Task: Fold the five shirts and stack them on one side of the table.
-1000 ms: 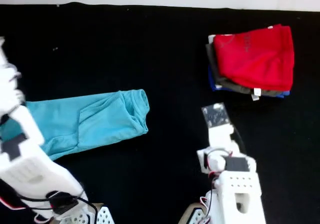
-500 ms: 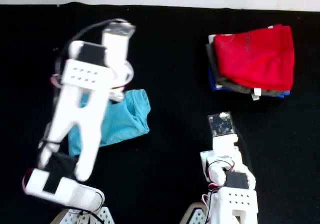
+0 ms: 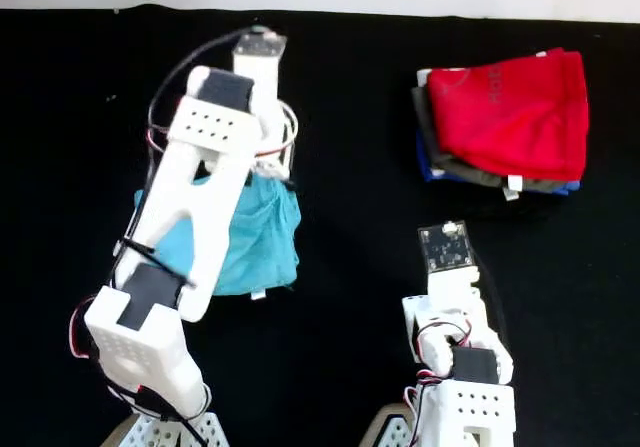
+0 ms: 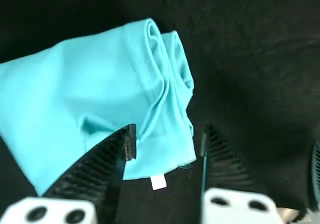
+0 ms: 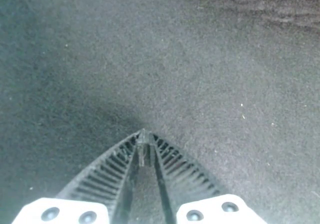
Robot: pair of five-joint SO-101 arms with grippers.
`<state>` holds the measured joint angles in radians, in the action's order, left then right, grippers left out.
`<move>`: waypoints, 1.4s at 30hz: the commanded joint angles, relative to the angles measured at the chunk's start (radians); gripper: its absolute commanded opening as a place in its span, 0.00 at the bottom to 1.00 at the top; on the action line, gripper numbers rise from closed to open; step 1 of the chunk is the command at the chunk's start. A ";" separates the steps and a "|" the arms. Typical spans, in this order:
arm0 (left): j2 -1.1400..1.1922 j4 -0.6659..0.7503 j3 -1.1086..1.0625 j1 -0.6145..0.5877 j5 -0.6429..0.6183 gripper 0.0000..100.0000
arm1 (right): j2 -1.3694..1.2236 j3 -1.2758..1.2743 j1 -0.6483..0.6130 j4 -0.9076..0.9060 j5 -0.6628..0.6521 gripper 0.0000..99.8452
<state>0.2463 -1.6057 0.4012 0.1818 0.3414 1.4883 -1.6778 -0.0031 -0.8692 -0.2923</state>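
Arms: two, side by side at our near edge of the black table [image 3: 350, 87].
Right gripper [image 5: 143, 140]: nearest us, fingers pressed together, low over bare cloth, holding nothing.
Left gripper [image 4: 168, 134]: fingers spread apart above the teal shirt [image 4: 75, 98], one over the fabric and the other just past its edge. Nothing is clamped yet.
Teal shirt: folded into a compact bundle on the left half of the table, white tag [image 4: 158, 183] poking out on the side nearest us, well apart from the stack [image 3: 510, 117].
Step in hand: we judge it the pick-up for carrying. We would bring the fingers down over all the folded layers — not just the top one — and bite well inside the edge so the fold holds.
Stack: far right. The red shirt [image 3: 520, 107] is on top, the dark grey shirt [image 3: 465, 170] under it, the blue shirt [image 3: 428, 170] lowest, with a white sliver [image 3: 424, 75] at the far corner.
Count: one loose shirt; three sure layers stacked, perhaps a fourth.
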 commanded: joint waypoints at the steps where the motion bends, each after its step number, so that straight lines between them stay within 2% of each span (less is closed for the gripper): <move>1: -0.030 -0.138 0.136 -0.062 -0.008 0.17 | 0.013 -0.084 0.012 -0.005 -0.006 0.01; 4: -0.021 -0.160 0.074 -0.137 0.038 0.01 | 0.013 -0.084 0.012 -0.005 -0.006 0.01; 7: 0.018 -0.143 -0.033 -0.171 0.094 0.03 | 0.013 -0.084 0.012 -0.005 -0.006 0.01; 11: 0.076 -0.052 -0.180 -0.159 0.094 0.01 | 0.013 -0.084 0.012 -0.005 -0.006 0.01; 18: 0.090 0.038 -0.420 0.059 0.014 0.01 | 0.013 -0.084 0.012 -0.005 -0.006 0.01; 23: -0.012 -0.002 -0.395 0.206 -0.055 0.01 | 0.013 -0.084 0.012 -0.005 -0.006 0.01; 26: -0.140 -0.035 -0.352 0.236 -0.057 0.01 | 0.013 -0.084 0.012 -0.005 -0.006 0.01; 29: -0.229 -0.034 -0.354 0.151 -0.002 0.01 | 0.013 -0.084 0.012 -0.005 -0.006 0.01; 33: -0.223 -0.018 -0.392 -0.048 0.077 0.01 | 0.013 -0.084 0.012 -0.005 -0.006 0.01; 39: -0.139 0.212 -0.417 -0.291 0.097 0.01 | 0.013 -0.084 0.012 -0.005 -0.006 0.01; 42: -0.090 0.328 -0.410 -0.360 0.011 0.01 | 0.013 -0.084 0.012 -0.005 -0.006 0.01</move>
<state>0.1419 -1.3802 -0.0192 -0.1143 0.4120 1.4883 -1.6778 -0.0031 -0.8692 -0.2923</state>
